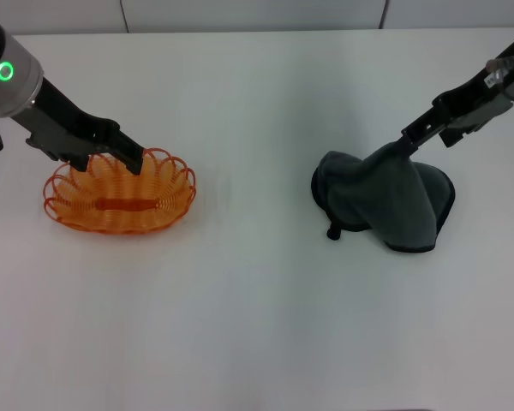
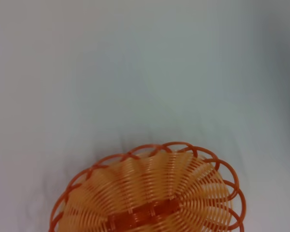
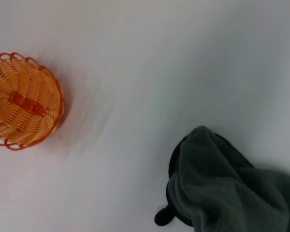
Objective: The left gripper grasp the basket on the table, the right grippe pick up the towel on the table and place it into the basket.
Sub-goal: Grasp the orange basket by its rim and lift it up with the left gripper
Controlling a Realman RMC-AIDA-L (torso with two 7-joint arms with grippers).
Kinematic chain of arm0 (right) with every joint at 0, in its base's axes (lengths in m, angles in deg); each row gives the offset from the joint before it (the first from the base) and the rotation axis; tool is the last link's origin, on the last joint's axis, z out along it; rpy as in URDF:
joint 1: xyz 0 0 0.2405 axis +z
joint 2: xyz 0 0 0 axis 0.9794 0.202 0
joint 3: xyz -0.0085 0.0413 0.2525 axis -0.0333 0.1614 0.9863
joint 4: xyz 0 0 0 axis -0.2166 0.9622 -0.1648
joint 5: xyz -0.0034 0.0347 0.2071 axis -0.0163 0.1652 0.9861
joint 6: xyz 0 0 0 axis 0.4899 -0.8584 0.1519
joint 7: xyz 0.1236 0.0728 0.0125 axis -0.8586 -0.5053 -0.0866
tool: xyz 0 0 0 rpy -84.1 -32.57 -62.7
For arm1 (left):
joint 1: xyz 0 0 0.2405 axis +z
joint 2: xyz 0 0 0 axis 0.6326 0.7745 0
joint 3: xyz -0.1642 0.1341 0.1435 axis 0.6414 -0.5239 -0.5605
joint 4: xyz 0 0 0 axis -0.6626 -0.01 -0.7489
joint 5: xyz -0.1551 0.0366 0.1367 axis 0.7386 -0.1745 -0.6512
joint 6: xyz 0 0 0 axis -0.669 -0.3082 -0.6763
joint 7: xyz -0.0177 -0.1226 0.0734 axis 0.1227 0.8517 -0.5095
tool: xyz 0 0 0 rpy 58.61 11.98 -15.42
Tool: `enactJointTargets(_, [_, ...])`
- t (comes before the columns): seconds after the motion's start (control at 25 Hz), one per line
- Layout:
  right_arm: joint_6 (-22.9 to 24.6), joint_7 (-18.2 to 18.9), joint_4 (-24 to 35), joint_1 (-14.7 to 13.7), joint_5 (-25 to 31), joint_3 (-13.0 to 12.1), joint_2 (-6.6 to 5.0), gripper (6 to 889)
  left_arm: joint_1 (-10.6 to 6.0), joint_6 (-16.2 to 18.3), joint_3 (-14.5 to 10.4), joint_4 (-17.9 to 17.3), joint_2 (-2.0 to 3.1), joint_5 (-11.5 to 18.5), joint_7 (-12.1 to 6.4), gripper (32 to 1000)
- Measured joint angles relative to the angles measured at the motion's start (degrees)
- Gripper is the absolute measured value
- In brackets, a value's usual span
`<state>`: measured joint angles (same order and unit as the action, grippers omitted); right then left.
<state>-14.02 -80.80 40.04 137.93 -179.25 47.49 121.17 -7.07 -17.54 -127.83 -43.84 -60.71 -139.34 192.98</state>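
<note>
White matte surface (image 1: 257,325), pale wall strip behind. Left pincer (image 1: 134,160) is open at the far rim of the orange wire basket (image 1: 120,201), on the robot's left. Right pincer (image 1: 406,145) is pressed onto a peak of the grey-green towel (image 1: 394,201), well apart to the right, lower folds resting on the surface.

Judgement: towel soft, limp, light; will drape. Basket light, springy; grip at rim.

Fingertips visible in the head view; neither wrist view shows them.

There are no words, numbers, labels or signs to read in any of the views.
</note>
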Motion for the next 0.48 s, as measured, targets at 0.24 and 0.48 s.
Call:
enactJointTargets(0.24, [0.4,-0.1,0.0,0.1,0.0,-0.1,0.02,865,-0.11,-0.3,0.0,0.0,0.0,0.0,0.0,830])
enactJointTargets(0.48, [0.2,-0.5,0.0,0.2,-0.1,-0.8,0.13,865,-0.3,-0.7,-0.4,0.0,-0.09,0.3,0.23,829])
